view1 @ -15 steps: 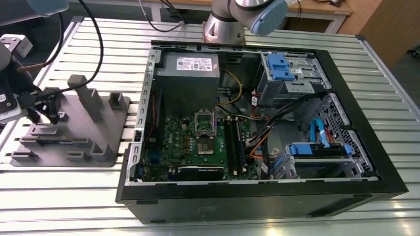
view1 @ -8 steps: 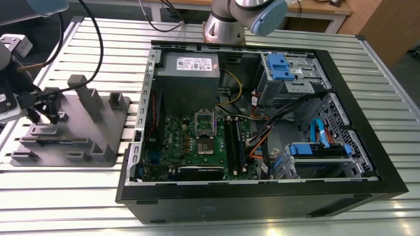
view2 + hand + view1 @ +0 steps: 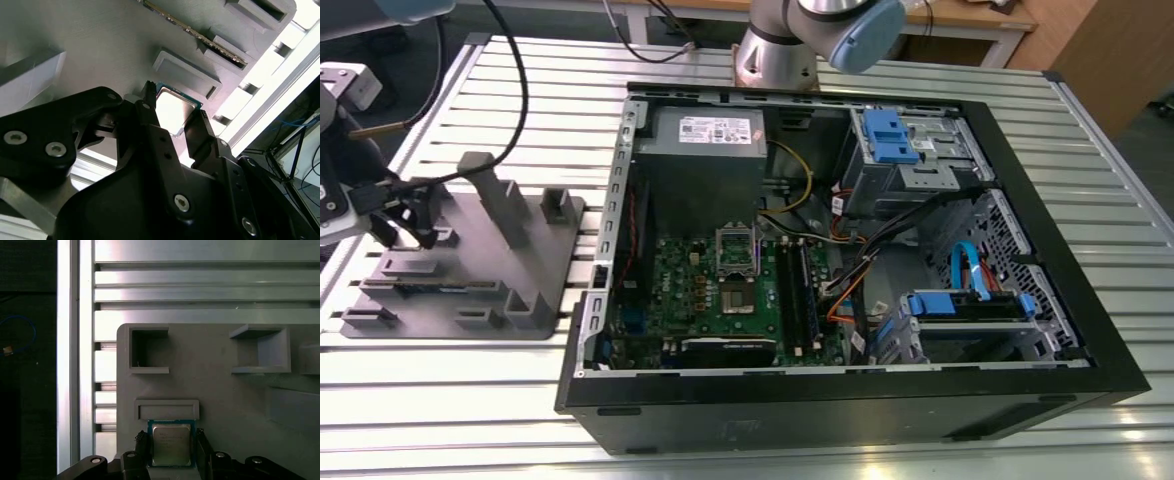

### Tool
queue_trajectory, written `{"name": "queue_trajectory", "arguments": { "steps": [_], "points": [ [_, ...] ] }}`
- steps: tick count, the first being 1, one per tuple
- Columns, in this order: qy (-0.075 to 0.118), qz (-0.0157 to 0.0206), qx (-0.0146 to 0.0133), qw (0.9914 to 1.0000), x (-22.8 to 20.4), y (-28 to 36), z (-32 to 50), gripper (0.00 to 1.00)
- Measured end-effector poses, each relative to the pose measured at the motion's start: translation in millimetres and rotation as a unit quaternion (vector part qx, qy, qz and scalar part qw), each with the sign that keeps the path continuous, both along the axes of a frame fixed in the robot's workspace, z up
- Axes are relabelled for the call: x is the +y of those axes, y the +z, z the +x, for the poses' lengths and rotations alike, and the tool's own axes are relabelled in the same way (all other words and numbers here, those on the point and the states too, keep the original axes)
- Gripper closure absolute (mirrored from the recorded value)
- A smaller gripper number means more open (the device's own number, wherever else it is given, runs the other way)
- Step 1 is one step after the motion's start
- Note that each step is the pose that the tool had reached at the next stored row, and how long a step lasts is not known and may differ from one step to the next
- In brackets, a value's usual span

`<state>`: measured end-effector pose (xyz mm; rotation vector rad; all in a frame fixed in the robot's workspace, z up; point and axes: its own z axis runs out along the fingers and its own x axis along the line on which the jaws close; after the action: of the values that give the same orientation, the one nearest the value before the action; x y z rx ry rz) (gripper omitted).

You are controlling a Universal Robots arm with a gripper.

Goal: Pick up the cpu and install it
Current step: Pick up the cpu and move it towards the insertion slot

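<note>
The cpu [image 3: 171, 442], a small square chip with a silvery top and a thin green rim, lies between the two black fingers of my gripper [image 3: 172, 452] in both wrist views. Both fingers press against opposite edges of the cpu [image 3: 174, 109], so my gripper [image 3: 173, 116] is shut on it. It sits at the grey plastic fixture [image 3: 215, 390], just beside a low rectangular ridge [image 3: 167, 409]. In the exterior view my gripper [image 3: 403, 215] hangs over the fixture [image 3: 467, 270] at the exterior view's left. The open motherboard socket [image 3: 736, 255] lies inside the computer case, well to the exterior view's right.
The open computer case [image 3: 1067, 330] takes up the middle and right of the slatted aluminium table [image 3: 480, 420], with cables, blue drive brackets and a power supply inside. Upright posts [image 3: 491, 190] and pockets rise from the fixture. The arm's base [image 3: 781, 45] stands behind the case.
</note>
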<state>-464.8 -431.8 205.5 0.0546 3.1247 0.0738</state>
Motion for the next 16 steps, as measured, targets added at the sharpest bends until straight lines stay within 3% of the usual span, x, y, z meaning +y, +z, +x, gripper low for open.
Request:
{"name": "queue_trajectory", "arguments": {
  "steps": [7, 16],
  "points": [
    [0.0, 0.0, 0.0, 1.0, 0.0, 10.1, 0.0, 0.53],
    [0.0, 0.0, 0.0, 1.0, 0.0, 11.0, 0.0, 0.53]
  ]
}}
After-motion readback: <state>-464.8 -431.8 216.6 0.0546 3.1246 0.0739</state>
